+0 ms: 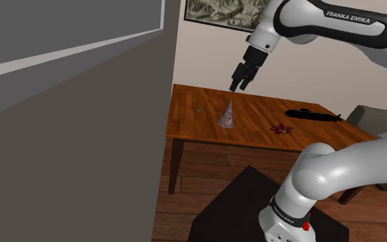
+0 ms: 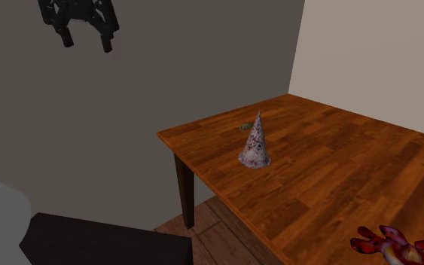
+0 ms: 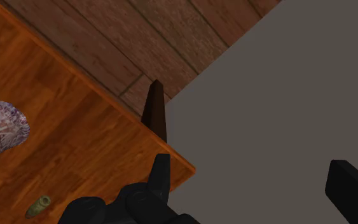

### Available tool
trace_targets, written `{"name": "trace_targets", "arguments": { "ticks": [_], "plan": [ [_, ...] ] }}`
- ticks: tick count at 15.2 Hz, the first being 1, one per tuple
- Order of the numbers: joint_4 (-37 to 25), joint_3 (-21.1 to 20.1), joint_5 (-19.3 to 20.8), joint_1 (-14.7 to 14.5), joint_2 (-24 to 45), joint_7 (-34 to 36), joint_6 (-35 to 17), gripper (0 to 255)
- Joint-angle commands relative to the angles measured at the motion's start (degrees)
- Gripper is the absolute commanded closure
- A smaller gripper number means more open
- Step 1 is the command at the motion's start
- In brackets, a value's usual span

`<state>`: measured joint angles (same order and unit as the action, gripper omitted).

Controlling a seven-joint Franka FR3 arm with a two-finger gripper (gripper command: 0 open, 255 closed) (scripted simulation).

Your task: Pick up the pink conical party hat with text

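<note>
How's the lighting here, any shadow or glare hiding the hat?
Shoulder view: even light, no glare, hat plain on the table. Second exterior view: dimmer, hat readable, black gripper dark against the grey wall. Wrist view: hat cut by the edge.

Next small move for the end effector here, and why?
Probably a sideways shift to bring the end effector over the party hat before any descent. It hangs open, well above the table. In the wrist view it looks down at the table's corner, and the upright hat sits off to one side of it, not beneath it.
</note>
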<state>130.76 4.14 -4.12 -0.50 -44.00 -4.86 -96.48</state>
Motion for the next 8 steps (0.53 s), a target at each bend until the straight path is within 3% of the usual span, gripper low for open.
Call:
{"name": "trace_targets", "arguments": {
  "ticks": [1,8],
  "plan": [
    [0.00,0.00,0.00,0.00,0.00,0.00,0.00,0],
    [1.16,5.43,2.11,2.76,7.13,-3.50,-10.26,0]
  ]
}}
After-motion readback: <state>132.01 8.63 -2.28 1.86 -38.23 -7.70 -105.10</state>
